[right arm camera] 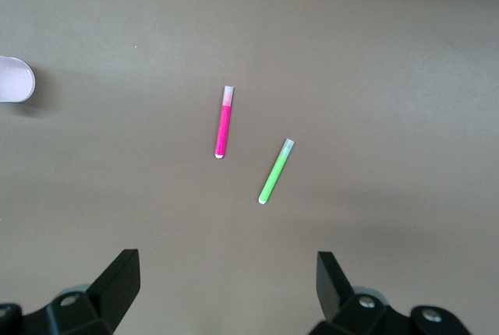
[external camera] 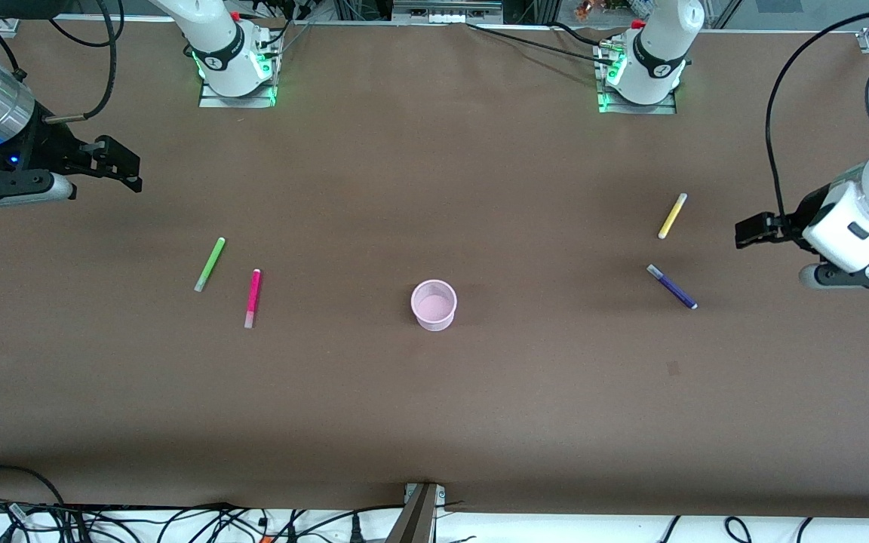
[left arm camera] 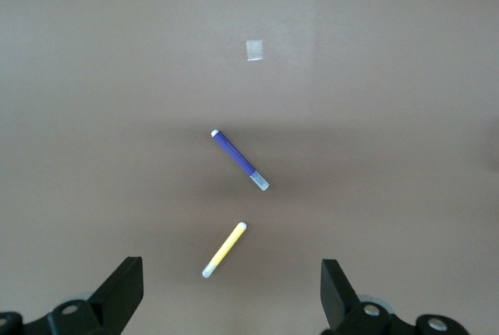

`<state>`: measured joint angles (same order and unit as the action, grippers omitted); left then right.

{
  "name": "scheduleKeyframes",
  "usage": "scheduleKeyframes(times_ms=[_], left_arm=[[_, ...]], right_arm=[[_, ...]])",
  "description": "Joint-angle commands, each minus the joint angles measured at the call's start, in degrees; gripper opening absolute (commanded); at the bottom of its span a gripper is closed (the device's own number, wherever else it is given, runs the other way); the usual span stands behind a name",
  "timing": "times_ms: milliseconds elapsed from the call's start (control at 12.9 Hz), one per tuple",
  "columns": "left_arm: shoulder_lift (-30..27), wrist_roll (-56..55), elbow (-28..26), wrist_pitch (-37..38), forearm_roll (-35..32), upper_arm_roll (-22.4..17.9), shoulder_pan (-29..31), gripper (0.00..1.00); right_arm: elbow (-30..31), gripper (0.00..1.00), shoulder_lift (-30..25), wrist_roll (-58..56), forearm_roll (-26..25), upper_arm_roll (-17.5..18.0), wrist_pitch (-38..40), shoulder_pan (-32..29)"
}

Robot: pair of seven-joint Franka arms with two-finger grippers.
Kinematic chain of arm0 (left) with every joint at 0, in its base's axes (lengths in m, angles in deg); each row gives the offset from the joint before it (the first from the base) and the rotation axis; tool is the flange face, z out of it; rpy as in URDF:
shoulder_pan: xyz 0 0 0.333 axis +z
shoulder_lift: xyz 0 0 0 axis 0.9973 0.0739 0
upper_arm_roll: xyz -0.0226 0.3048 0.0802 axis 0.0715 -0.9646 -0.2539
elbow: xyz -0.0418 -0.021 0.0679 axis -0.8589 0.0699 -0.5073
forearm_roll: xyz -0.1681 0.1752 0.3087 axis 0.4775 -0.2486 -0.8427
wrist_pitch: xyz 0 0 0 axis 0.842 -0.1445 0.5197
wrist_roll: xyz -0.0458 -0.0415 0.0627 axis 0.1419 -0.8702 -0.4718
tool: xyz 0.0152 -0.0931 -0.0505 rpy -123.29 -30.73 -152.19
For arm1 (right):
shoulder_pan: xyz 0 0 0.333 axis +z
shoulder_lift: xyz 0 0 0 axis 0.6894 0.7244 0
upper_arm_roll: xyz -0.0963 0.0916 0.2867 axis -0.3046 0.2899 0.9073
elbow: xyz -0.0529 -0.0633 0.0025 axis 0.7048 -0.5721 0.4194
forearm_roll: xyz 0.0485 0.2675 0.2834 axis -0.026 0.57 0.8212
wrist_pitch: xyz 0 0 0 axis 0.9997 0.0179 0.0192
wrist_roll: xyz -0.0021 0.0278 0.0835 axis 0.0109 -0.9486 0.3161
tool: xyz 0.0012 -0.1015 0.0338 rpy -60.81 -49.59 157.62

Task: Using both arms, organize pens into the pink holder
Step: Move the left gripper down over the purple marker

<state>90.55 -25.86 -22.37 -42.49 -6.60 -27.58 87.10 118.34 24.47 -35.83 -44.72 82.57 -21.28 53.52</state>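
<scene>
The pink holder [external camera: 434,304] stands upright and empty mid-table; its edge shows in the right wrist view [right arm camera: 15,79]. The green pen [external camera: 210,264] [right arm camera: 277,171] and magenta-pink pen [external camera: 253,298] [right arm camera: 224,121] lie flat toward the right arm's end. The yellow pen [external camera: 672,216] [left arm camera: 224,249] and dark purple pen [external camera: 672,286] [left arm camera: 240,160] lie flat toward the left arm's end. My left gripper [external camera: 745,231] [left arm camera: 232,292] is open and empty, held above the table at its end. My right gripper [external camera: 127,166] [right arm camera: 226,288] is open and empty, held above its end.
The brown table [external camera: 434,407] has a small pale mark [external camera: 673,368] [left arm camera: 254,50] nearer the front camera than the purple pen. The arm bases [external camera: 234,64] [external camera: 642,72] stand at the back edge. Cables [external camera: 178,520] lie along the front edge.
</scene>
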Motion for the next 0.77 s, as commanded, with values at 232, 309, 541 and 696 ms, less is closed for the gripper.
scheduleKeyframes(times_ms=[232,309,541,696], left_arm=[[1.26,-12.18,-13.83,-15.21,0.05,0.08,1.21,1.00],[1.52,-14.20,-17.35,-19.17,0.05,-0.01,1.21,1.00],[4.59,-21.84,-23.53,-27.19,-0.04,-0.01,2.25,1.00],[7.75,-27.12,-23.89,-30.36,-0.04,-0.01,2.26,1.00]], right_arm=[[-0.45,1.00,-0.31,-0.33,1.53,0.00,-0.95,-0.01],[-0.36,1.00,-0.39,-0.42,1.62,0.00,-0.87,-0.01],[-0.27,1.00,-0.31,-0.33,1.62,0.00,-1.22,-0.01],[-0.27,1.00,-0.39,-0.33,1.62,0.17,-1.22,-0.01]])
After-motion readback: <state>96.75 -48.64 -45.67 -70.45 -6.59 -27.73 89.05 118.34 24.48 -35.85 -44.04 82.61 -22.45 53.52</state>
